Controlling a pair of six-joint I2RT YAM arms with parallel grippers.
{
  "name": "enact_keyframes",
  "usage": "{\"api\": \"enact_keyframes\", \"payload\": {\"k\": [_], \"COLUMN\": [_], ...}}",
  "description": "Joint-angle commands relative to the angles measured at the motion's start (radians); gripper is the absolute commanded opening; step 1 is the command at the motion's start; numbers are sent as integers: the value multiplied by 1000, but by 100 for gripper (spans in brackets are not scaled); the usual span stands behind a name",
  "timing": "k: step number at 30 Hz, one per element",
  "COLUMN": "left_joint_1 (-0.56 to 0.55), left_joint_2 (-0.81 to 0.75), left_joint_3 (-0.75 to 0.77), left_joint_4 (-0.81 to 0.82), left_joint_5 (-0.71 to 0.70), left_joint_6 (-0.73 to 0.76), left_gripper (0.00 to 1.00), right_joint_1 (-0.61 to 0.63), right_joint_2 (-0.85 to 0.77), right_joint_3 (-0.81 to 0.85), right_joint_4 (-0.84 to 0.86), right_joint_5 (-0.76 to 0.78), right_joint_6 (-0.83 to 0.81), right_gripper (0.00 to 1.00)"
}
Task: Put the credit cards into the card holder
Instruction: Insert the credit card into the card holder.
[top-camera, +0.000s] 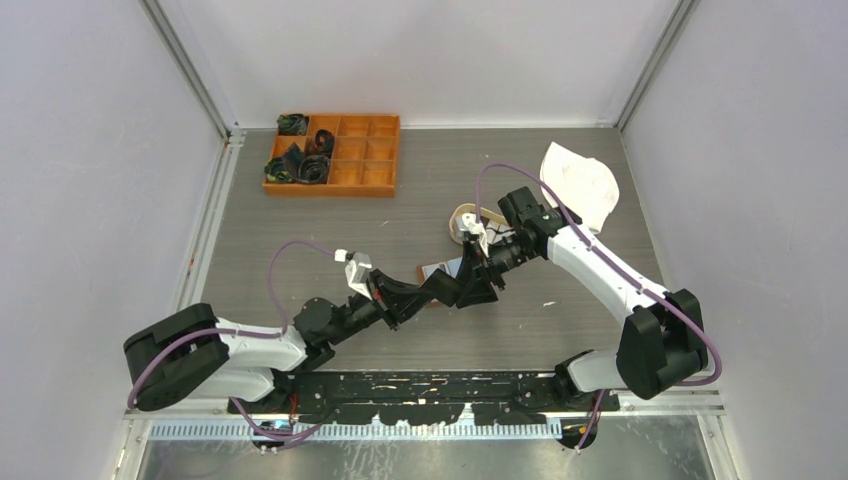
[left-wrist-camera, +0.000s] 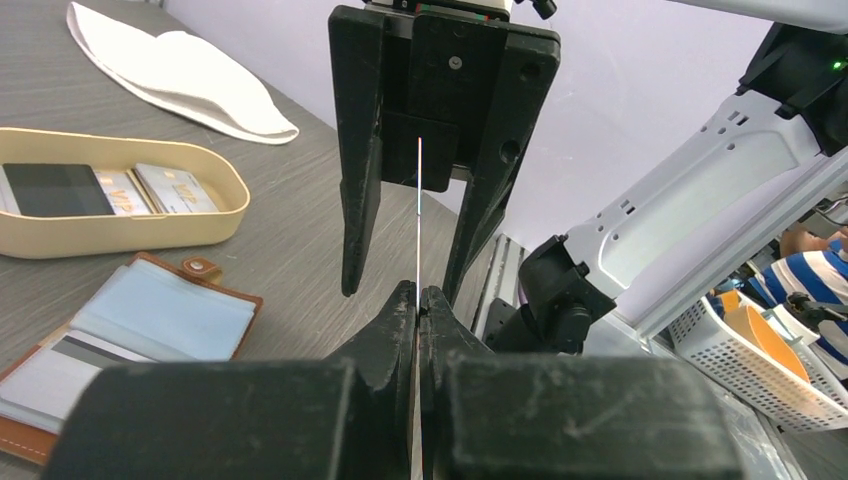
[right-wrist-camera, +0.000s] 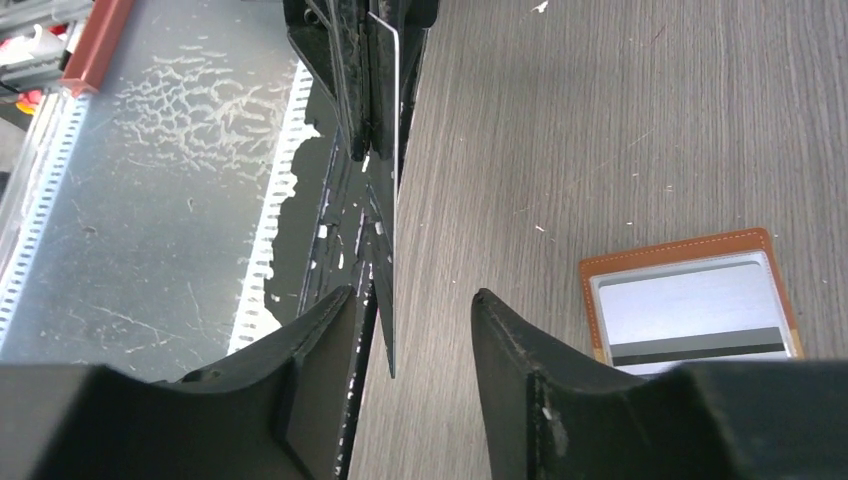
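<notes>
the card (left-wrist-camera: 418, 215) stood edge-on above the table, pinched tight in your left gripper (left-wrist-camera: 420, 298), with your right gripper (right-wrist-camera: 412, 300) spread wide either side of it. this looked like a handover: next you'd need to close the right, release the left, then aim for a pocket of the open card holder (left-wrist-camera: 150, 320). count: one card held, one pocketed, three in the tray (left-wrist-camera: 120, 235), one holder.
</notes>
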Motion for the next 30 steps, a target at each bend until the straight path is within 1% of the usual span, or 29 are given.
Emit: {"api": "enact_keyframes", "payload": {"k": [1,2,4,6,9,10,13,16,17,19,23,25,27,30], "left_joint_1": [15,17,21,25,33,35,41,47,46,46,47,47,47,47], "left_joint_2": [3,5,7,4,-2,-6,-33,-80,-97,-132,-183,-189,-185,-172], "left_joint_3": [-1,-1,-1,-3,-7,-9,-20,-38,-44,-56,-76,-79,-76,-62], "left_joint_4": [75,75,75,75,75,75,74,75,74,75,75,74,75,75], "left_joint_5": [25,27,35,37,36,32,4,-22,-32,-47,-57,-56,-81,-82], "left_joint_6": [-14,-14,-14,-16,-24,-29,-55,-65,-65,-65,-63,-63,-67,-71], "left_gripper": [0,0,0,0,0,2,12,26,28,30,30,30,31,31], "right_joint_1": [7,9,13,20,35,41,48,51,51,51,52,52,56,68], "right_joint_2": [1,3,9,19,35,41,56,65,64,61,40,33,34,36], "right_joint_3": [27,29,33,39,52,55,48,32,24,7,-45,-60,-60,-60], "right_joint_4": [45,48,51,50,50,52,95,182,217,306,509,545,544,526], "right_joint_5": [-58,-63,-66,-61,-55,-56,-85,-112,-115,-111,-83,-88,-99,-102], "right_joint_6": [79,86,99,109,129,136,187,288,331,428,652,681,681,654], "right_gripper": [49,47,38,26,3,1,1,1,1,1,1,1,1,1]}}
